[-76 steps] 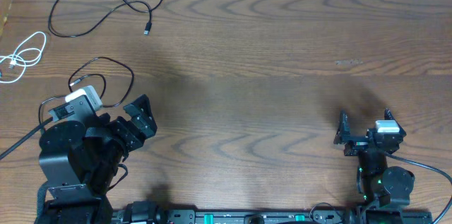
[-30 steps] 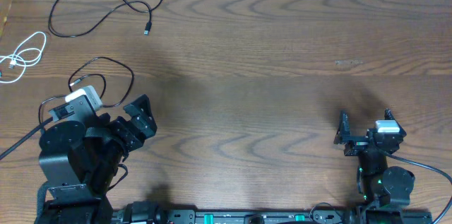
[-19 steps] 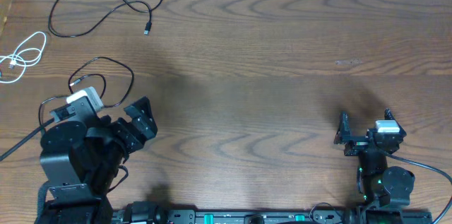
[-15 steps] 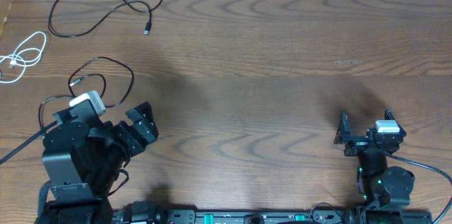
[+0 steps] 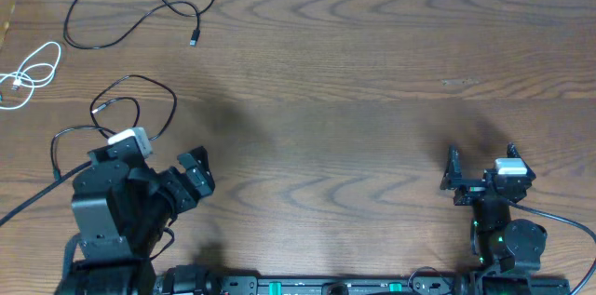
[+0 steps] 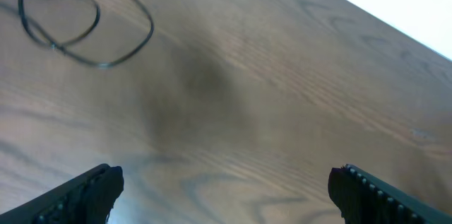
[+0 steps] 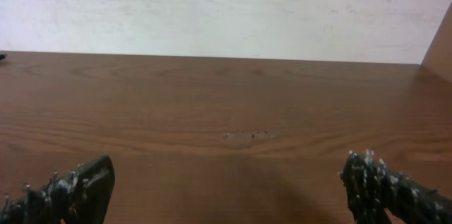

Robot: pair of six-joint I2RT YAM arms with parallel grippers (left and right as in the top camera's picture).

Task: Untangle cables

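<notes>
Likely limp, light thin black looped cord (image 6: 104, 63) on brown wooden surface (image 5: 354, 100): best pinched near plug; left fingers (image 6: 85, 190) and right fingers (image 7: 74, 185) apart, empty.

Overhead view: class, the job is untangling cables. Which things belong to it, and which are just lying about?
Belong to the job: far black cable; white cable; looped black cable; left hand and right hand, both open and empty.
Not part of it: table; thick arm cable; small scuff.
</notes>
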